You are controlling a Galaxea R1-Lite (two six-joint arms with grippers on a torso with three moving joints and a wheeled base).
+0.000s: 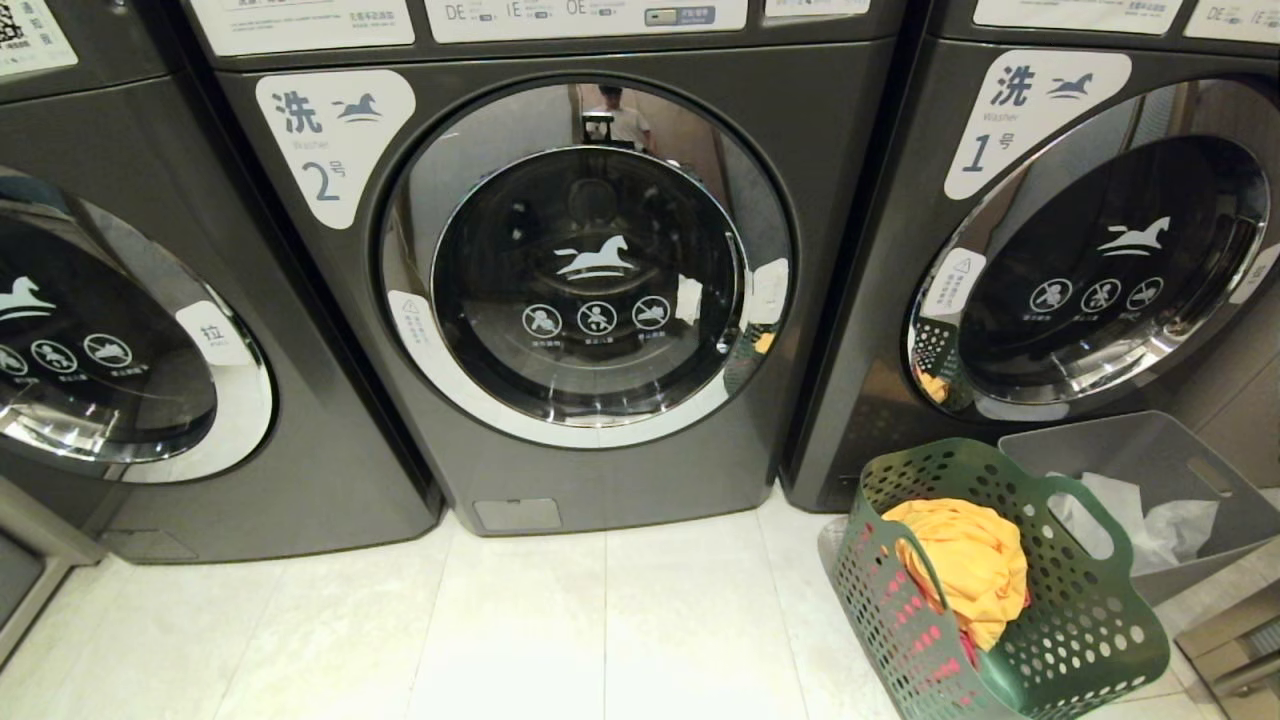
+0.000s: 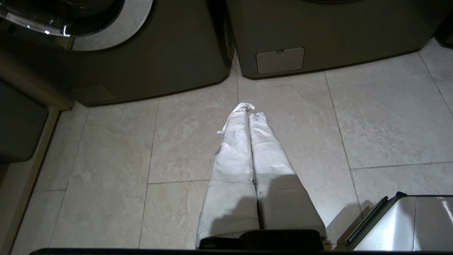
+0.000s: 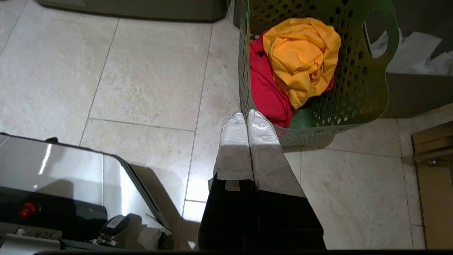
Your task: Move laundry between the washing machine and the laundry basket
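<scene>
**Door shut, basket full, both grippers empty**

Yellow and red laundry (image 1: pixel 965 575) lies heaped in the green basket (image 1: pixel 1080 640), which stands on the floor before machine 1, to the right of washer 2 (image 1: pixel 585 290). The washer's door (image 1: pixel 585 265) is closed.

Our left gripper (image 2: pixel 250 110) hangs over bare tile, fingers pressed together, holding nothing. Our right gripper (image 3: pixel 246 117) is likewise closed and empty, just outside the basket's rim.

We see two risks: reaching for clothes before the door is opened, and catching the basket's wall and tipping it.
</scene>
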